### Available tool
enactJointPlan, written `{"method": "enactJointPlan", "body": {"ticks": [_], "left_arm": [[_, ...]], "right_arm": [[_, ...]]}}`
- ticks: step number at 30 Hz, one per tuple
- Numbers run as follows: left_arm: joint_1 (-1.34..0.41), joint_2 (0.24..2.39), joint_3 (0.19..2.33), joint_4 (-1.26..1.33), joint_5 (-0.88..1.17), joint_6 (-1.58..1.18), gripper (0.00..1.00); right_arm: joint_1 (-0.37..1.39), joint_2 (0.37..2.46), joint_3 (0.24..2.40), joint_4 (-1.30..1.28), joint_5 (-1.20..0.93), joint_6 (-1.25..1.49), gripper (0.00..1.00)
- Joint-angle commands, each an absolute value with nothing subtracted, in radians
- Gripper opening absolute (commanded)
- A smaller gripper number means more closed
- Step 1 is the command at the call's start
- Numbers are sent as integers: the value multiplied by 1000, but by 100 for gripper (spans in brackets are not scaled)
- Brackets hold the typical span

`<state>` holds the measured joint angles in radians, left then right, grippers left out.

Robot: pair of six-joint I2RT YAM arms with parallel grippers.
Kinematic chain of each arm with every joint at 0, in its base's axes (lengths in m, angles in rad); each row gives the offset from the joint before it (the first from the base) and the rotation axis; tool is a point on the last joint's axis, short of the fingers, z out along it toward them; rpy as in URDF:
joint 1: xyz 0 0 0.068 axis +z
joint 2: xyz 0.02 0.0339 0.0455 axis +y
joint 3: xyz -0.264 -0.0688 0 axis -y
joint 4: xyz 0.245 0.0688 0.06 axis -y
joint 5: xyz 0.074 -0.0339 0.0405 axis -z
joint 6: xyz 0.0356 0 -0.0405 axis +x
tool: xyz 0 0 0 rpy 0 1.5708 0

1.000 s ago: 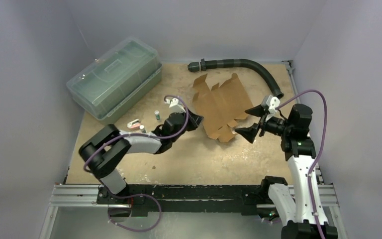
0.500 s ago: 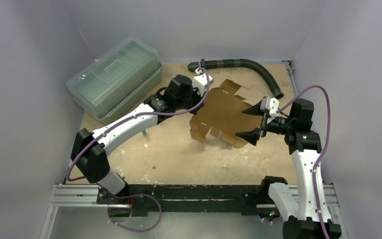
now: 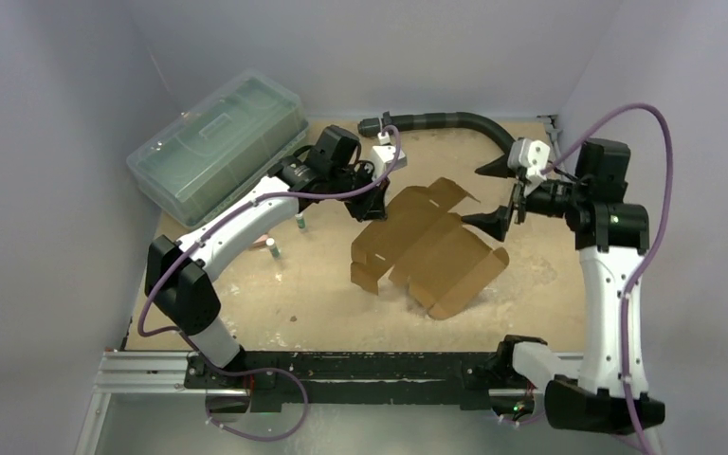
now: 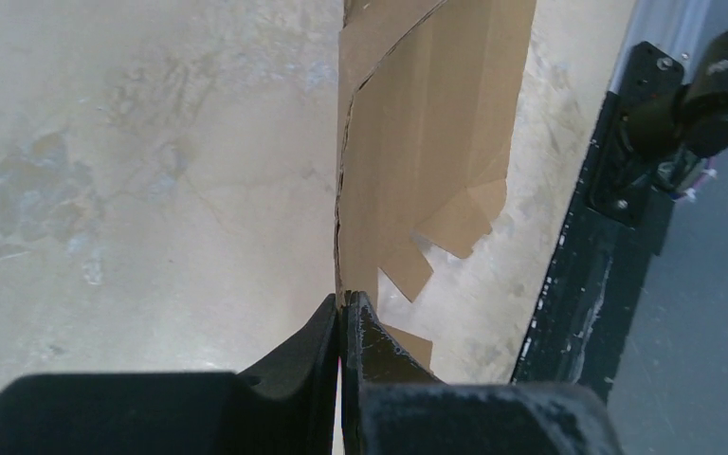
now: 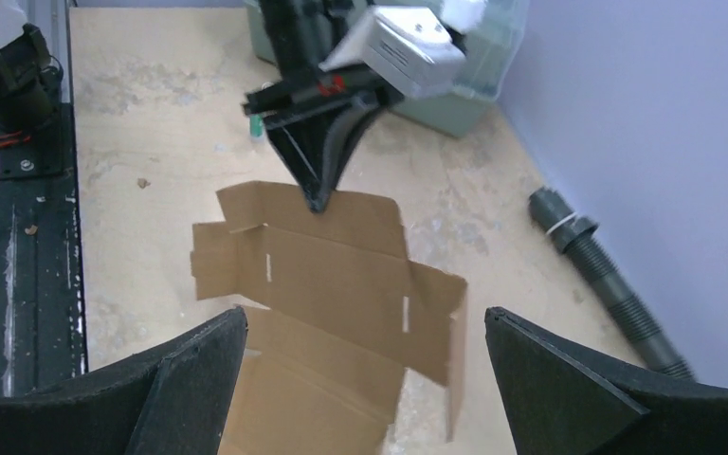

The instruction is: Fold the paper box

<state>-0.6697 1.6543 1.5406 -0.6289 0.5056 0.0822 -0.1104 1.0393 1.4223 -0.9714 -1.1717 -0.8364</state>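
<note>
In left jaws, paper box (image 3: 436,256) higher

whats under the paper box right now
Worn tabletop shows around the paper box, which the left gripper pinches at one edge; the patch beneath the cardboard is covered.

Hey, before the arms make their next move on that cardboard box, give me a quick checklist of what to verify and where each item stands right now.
1. Left pincer shut on an edge of the paper box: ok.
2. Right pincer open and empty, beside the box's right side: ok.
3. Box's slots and tabs in the right wrist view, between its own fingers: ok.
4. Box clear of the hose and the plastic bin: ok.
5. Panels folded into a carton: not ok, the sheet is spread open.
6. Box's low corner resting on the table: cannot tell.
</note>
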Motion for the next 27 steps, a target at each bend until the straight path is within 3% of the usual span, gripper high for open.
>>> {"method": "enactJointPlan", "body": {"ticks": [1,14,27], "left_arm": [[-671,1645,1578,-661,631,104,0],[-669,1643,1526,-617,656,58,0],[-669,1634,1496,-593,669,34,0]], "right_arm": [[-105,1160,1444,-1009,-1092,-816,99],[-33,1214,1360,-944,-1011,-820,96],[-31,1230,1294,-730,-858,-760,67]]}}
